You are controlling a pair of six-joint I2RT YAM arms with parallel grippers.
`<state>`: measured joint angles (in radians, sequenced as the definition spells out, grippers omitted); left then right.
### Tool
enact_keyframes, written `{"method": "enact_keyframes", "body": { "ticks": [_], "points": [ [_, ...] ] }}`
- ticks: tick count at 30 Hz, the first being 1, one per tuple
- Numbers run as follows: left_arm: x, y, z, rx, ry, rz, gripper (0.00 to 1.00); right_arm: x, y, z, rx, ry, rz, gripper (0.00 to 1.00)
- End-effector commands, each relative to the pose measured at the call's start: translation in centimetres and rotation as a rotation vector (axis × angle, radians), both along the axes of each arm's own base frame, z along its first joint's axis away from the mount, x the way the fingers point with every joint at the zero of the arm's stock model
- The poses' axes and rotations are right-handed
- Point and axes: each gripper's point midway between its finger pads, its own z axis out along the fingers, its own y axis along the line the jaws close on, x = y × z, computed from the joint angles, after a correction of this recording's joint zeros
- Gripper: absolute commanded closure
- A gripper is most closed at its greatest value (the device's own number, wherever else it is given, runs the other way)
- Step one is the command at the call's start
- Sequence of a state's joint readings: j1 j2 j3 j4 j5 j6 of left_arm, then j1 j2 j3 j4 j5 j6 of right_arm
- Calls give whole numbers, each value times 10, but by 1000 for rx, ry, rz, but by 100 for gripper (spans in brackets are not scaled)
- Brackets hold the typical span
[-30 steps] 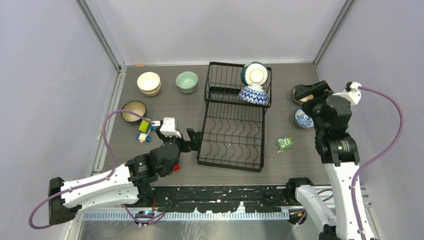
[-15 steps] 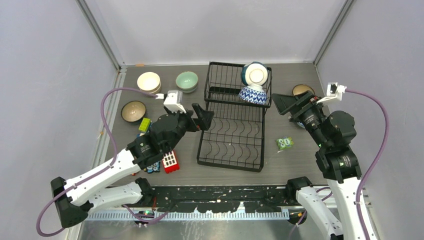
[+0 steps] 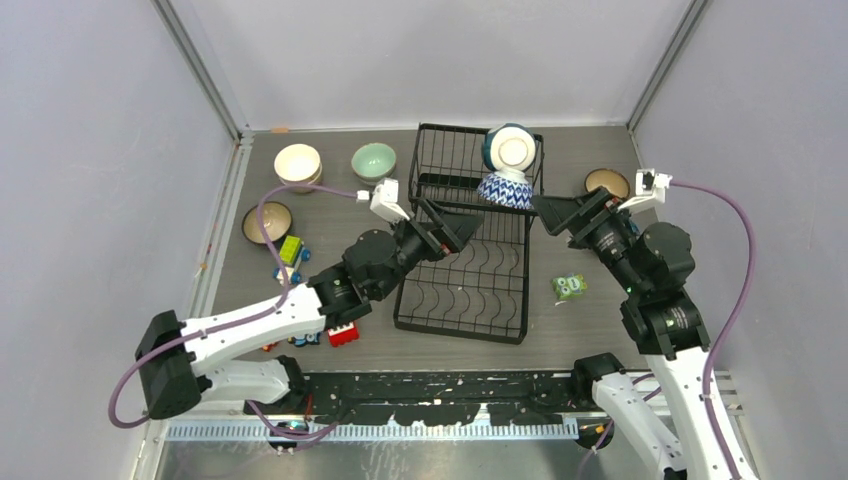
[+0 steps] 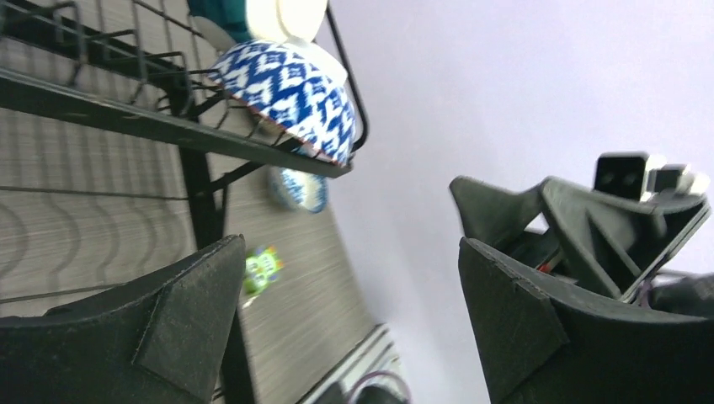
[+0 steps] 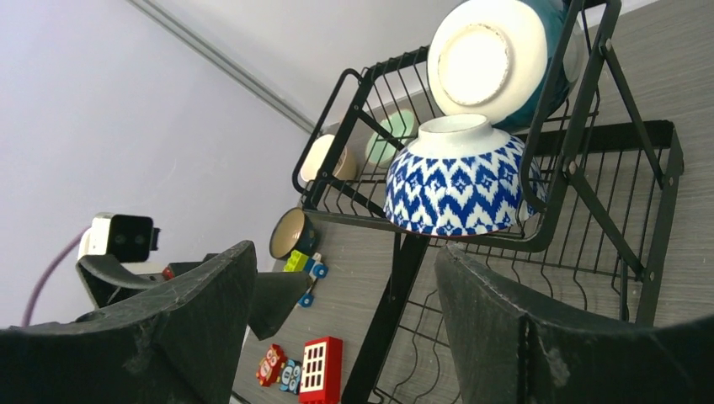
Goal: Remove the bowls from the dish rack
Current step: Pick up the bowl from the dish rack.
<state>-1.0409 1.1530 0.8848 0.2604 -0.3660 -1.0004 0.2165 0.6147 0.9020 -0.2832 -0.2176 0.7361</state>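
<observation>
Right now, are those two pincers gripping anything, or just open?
Left pincer: open, holding nothing.
Right pincer: open, holding nothing.

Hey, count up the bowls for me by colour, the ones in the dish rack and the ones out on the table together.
Cream bowl: 1 seen, possibly a stack
Pale green bowl: 1
Brown bowls: 2
Dark teal bowl: 1
Blue-and-white bowls: 2
Total: 7
</observation>
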Motion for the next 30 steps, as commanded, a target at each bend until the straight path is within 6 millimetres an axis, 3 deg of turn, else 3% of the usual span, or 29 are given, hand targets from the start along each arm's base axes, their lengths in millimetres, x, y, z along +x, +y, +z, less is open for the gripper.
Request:
{"method": "enact_keyframes", "body": {
  "ticks": [1,10,18,30],
  "points": [
    [14,-8,53,-312,-9,72,3,-8,-7,23,-1,-103,-32,19],
    [24,-45,50,-477,62,59,14,-15,-20,11,-79,-111,-100,19],
    [35,-57,51,-527,54,77,19,-19,-26,11,-120,-122,-124,19],
    [43,-72,24,-536,100,64,24,-24,-28,12,-164,-136,-130,19]
  ]
}}
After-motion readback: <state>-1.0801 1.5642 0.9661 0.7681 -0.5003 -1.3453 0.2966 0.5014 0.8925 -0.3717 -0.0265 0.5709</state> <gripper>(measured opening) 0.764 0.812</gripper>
